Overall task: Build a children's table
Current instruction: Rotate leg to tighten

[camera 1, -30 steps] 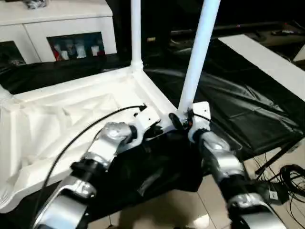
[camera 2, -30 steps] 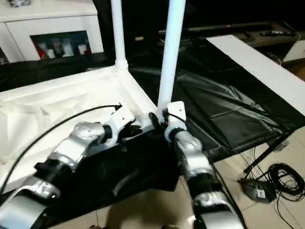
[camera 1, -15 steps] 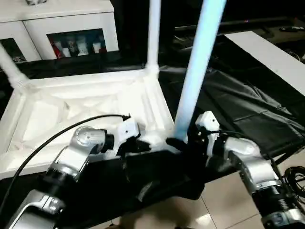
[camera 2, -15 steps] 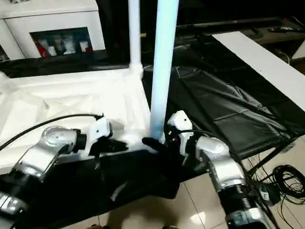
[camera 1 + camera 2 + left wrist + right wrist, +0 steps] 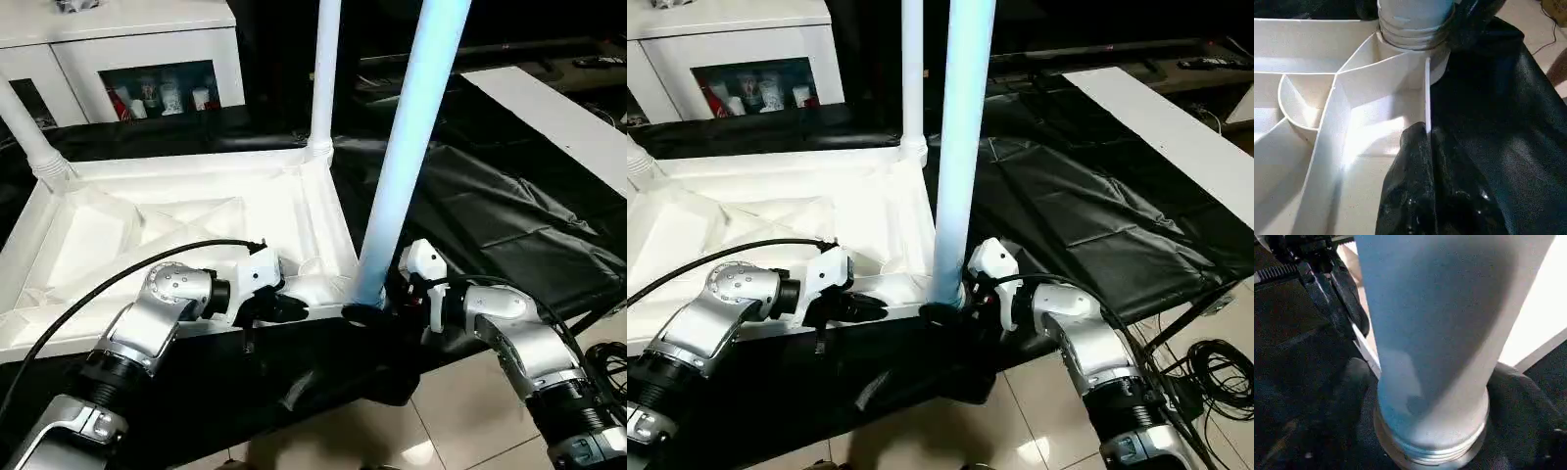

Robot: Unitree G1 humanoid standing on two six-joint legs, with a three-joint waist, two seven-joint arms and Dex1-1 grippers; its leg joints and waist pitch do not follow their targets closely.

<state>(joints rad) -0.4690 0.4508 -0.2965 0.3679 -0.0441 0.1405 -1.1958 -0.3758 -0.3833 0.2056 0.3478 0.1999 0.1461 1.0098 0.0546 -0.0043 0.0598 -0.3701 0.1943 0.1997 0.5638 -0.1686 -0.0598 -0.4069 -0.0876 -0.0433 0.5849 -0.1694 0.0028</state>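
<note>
Head views: white ribbed plastic tabletop (image 5: 186,220) lies upside down on black plastic sheet (image 5: 509,225). Three long white tapered tube legs stand in corner sockets: near-right leg (image 5: 407,157), far-right (image 5: 323,73), far-left (image 5: 24,127). Vs a sec ago the arms have swung apart: right gripper (image 5: 377,311) was up at the leg's base from in front, now comes in from the side, black fingers wrapped low round near-right leg at its socket. Left gripper (image 5: 263,311), jaws clenched, now sits on tabletop's near rim, pinching it. Tabletop turned too, its legs with it. Reads as seating/twisting this leg home; fourth leg still to go, I'd guess.

Left wrist: fingers (image 5: 1420,196) clamp the thin rim wall; threaded leg collar (image 5: 1413,27) in socket just beyond.

Right wrist: leg base (image 5: 1435,396) between jaws, spread wide round it.

Around: white cabinet w/ glass doors (image 5: 127,59) behind, cables on floor (image 5: 1205,367). Sheet bunches under near edge, could snag
</note>
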